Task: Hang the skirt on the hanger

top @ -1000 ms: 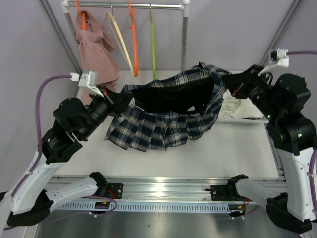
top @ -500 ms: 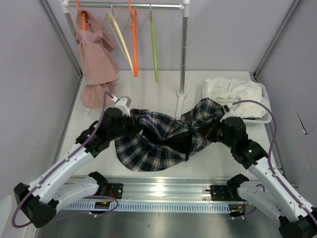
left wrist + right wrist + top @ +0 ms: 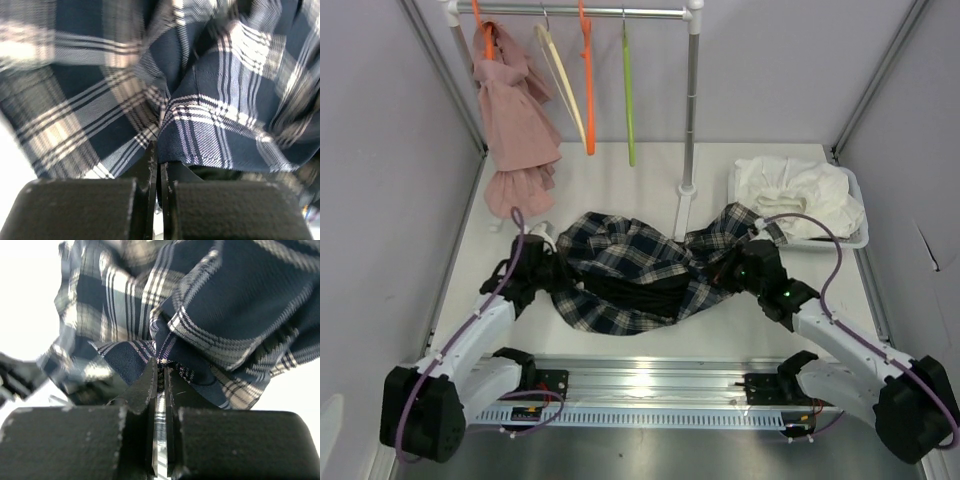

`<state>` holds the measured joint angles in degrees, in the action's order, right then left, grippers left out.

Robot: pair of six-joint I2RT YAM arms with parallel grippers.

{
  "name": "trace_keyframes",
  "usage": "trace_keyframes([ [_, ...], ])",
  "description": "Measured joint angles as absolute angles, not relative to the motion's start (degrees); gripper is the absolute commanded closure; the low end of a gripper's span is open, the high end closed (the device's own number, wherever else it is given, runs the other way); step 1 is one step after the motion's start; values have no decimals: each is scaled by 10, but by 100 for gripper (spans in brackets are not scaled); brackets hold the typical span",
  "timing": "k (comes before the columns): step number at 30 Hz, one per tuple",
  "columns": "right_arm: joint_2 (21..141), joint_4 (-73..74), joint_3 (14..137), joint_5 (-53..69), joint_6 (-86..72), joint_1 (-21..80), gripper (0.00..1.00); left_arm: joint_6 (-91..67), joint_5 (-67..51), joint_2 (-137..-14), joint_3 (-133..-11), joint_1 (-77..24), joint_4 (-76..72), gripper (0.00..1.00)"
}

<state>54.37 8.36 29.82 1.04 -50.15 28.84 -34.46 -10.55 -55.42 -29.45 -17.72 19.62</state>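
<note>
Two closed grippers: the skirt (image 3: 630, 268) is pinched at its L edge by the left gripper (image 3: 159, 150) and at its R edge by the right gripper (image 3: 161, 365). The skirt is seen crumpled on the table (image 3: 620, 185), btw. the arms. Farther back, an orange hanger (image 3: 588, 95) and a green hanger (image 3: 628, 95) are hung from the rail (image 3: 610, 12).

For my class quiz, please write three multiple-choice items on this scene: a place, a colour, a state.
1. Where does the plaid skirt lie? A on a chair; B on the table; C on the floor.
2. What colour is the garment hanging on the rack? A pink; B yellow; C black.
3. How is the left gripper? A wide open; B shut on the skirt; C holding a hanger.
Answers: B, it spreads over the tabletop; A, pink cloth hangs at the rail's left end; B, it pinches plaid cloth.
</note>
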Motion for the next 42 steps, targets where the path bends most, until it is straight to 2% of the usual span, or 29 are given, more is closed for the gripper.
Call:
trace_keyframes([
  [5, 605, 53, 338, -5, -511, 381, 100, -331, -145, -530, -309, -48, 200, 100],
  [10, 646, 53, 419, -39, -503, 445, 100, -325, -189, -520, -333, 23, 201, 100],
  [22, 631, 91, 479, -67, -484, 430, 100, -313, -253, -490, -338, 32, 208, 100],
  [27, 714, 128, 652, -95, -453, 507, 100, -312, -260, -472, -338, 32, 211, 100],
  [31, 740, 128, 716, -119, -429, 545, 100, -310, -262, -453, -338, 32, 220, 100],
  [38, 742, 164, 728, -153, -415, 537, 100, -310, -273, -447, -338, 32, 225, 100],
  [42, 721, 161, 689, -152, -422, 502, 100, -310, -276, -447, -338, 32, 224, 100],
])
